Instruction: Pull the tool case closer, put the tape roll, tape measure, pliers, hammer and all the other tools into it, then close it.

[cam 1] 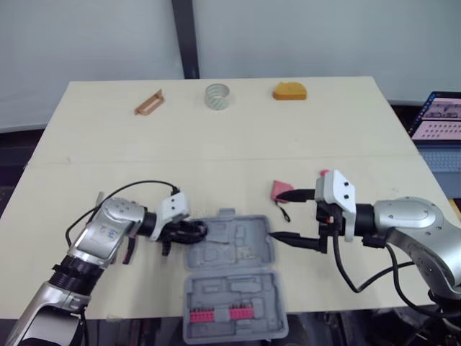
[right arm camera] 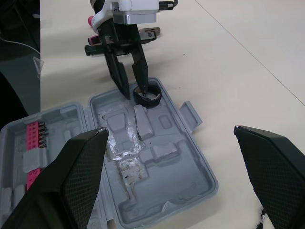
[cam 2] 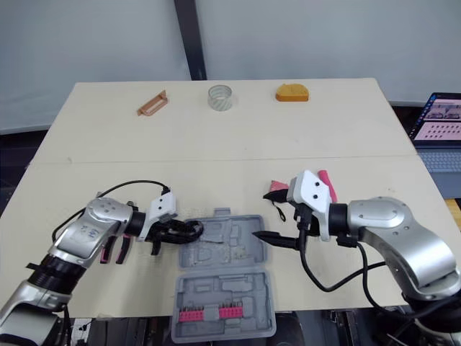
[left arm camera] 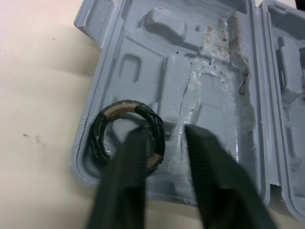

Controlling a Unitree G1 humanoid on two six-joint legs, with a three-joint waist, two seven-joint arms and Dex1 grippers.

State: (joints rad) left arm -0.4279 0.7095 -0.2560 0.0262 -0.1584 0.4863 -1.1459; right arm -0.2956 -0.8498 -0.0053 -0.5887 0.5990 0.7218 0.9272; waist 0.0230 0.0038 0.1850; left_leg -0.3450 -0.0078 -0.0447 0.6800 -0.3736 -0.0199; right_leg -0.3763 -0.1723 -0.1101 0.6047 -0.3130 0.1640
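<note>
I see the pale wooden desk (cam 1: 216,144) from the head camera. The open grey moulded-plastic tool case (cam 1: 245,234) lies at its near edge between the arms. The right gripper (cam 1: 275,215) hovers at the case's right side, its fingers (right arm camera: 81,176) spread wide with nothing between them. The left gripper (left arm camera: 164,131) reaches into the case's left corner, its fingers (left arm camera: 209,181) slightly apart, straddling the wall of the black ring-shaped tape roll (left arm camera: 123,106) sitting in that corner. A pink-handled tool (cam 1: 281,189) lies just beside the right gripper, and an orange sponge-like block (cam 1: 289,91) sits near the desk's far edge.
</note>
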